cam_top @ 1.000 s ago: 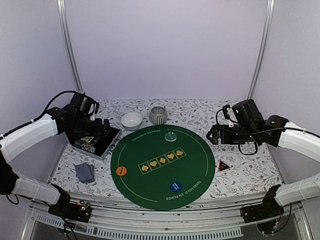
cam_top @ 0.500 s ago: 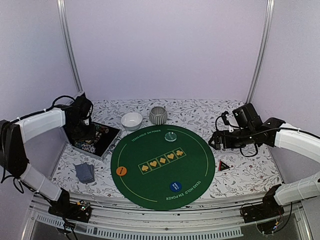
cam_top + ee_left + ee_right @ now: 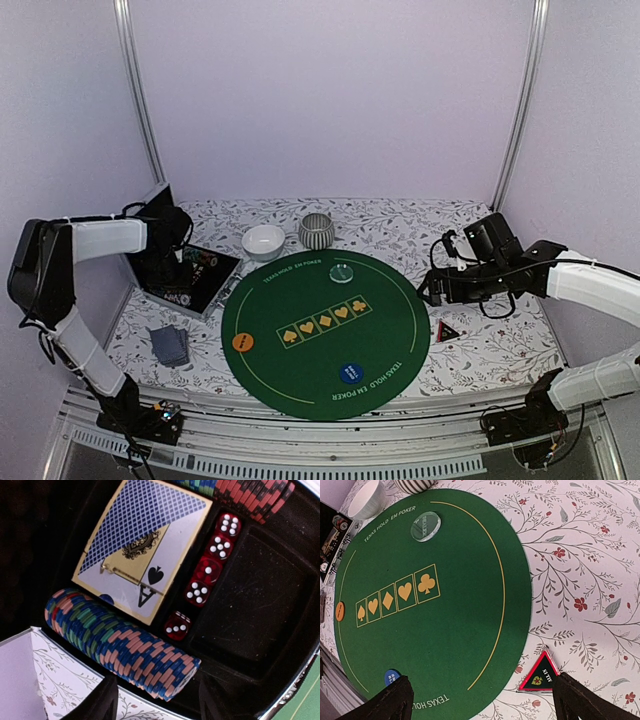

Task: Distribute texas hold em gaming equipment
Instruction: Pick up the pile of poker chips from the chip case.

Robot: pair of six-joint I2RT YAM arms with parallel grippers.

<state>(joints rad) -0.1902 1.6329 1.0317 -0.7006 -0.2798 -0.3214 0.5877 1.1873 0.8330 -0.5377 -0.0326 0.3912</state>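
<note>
Top view: the orange button disc (image 3: 243, 342), blue button disc (image 3: 351, 373) and pale green button disc (image 3: 342, 272) are lying on the round green mat (image 3: 320, 365) at nine, five and twelve o'clock. The grey-blue card stack (image 3: 168, 345) is waiting outside it.

Left wrist: the left gripper (image 3: 155, 700) is straddling the striped poker chips (image 3: 120, 645) in the black case (image 3: 250, 605), and I cannot tell whether it is gripping them.

Right wrist: the right gripper (image 3: 485, 700) is hovering wide and empty beside the red-black triangle (image 3: 538, 674).

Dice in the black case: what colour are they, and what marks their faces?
The dice are translucent red with white pips, shown best in the left wrist view.

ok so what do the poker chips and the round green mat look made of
poker chips: likely moulded plastic or clay composite, dull sheen, striped edge inlays in blue, pink and green. round green mat: felt or similar cloth, matte, no glare, printed yellow lines; the backing is unseen.
</note>
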